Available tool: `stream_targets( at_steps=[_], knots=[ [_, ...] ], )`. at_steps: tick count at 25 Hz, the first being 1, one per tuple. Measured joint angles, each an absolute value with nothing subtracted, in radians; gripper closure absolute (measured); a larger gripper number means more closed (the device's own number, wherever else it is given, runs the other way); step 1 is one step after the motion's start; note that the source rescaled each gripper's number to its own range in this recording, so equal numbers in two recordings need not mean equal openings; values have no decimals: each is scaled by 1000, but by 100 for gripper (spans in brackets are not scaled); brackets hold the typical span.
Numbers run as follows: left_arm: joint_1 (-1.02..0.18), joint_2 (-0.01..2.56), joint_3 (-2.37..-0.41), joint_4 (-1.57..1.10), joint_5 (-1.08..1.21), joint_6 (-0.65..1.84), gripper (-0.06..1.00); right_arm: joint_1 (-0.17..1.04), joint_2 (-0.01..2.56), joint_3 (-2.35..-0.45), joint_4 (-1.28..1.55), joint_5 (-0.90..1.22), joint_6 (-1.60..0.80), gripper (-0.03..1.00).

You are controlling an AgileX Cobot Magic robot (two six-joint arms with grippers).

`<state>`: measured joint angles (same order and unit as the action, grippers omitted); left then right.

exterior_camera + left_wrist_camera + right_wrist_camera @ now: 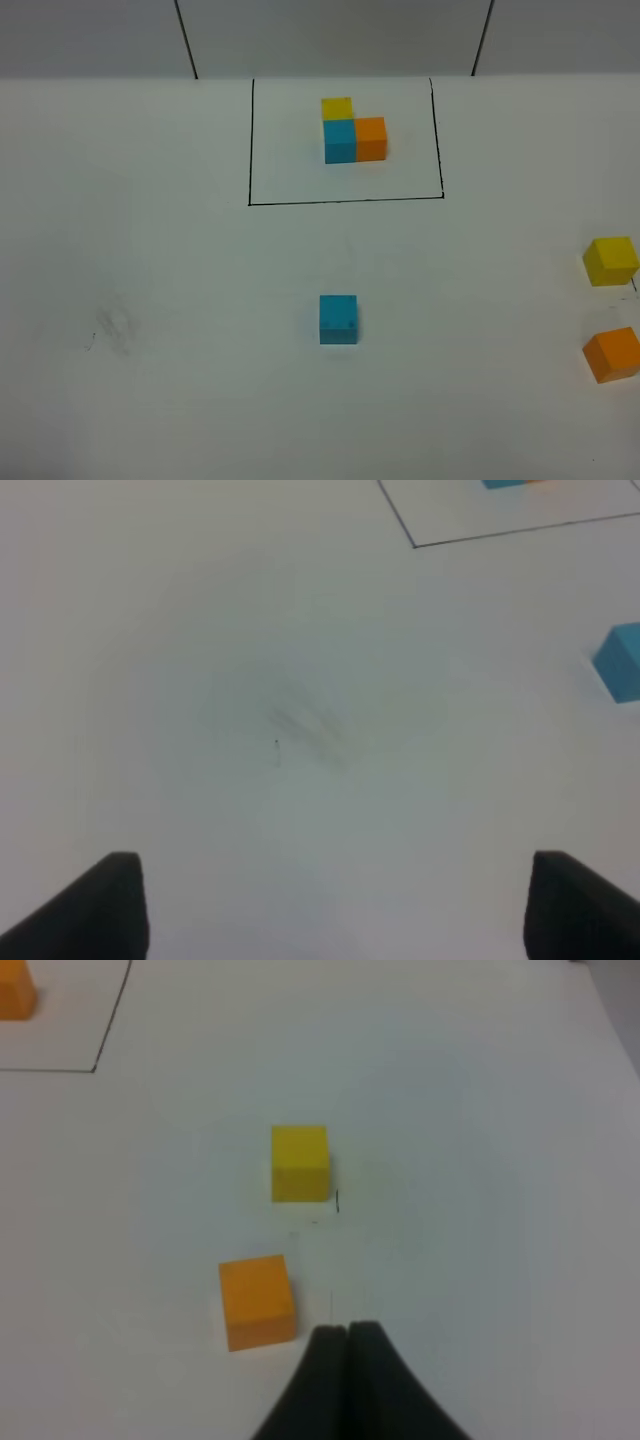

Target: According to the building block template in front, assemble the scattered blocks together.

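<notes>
I had joined no loose cubes yet. The blue cube sat in front of the template; the yellow cube and orange cube sat apart, far right. My left gripper gaped wide. My right gripper was pinched closed, empty.

White bench carrying the black-framed building block template, a central sky-blue cube, and a yellow cube and an orange cube at right.
</notes>
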<state>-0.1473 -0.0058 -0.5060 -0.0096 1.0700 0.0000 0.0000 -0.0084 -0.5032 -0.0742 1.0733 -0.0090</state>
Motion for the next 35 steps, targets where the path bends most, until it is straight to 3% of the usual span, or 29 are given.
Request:
stream_targets(
  at_steps=[12, 35],
  knots=[
    [14, -6, -506, -10, 1070, 0, 15, 0, -8, -503, -74, 1073, -8, 97],
    [20, -6, -506, -10, 1070, 0, 15, 0, 9, -503, -73, 1072, 0, 97]
  ],
)
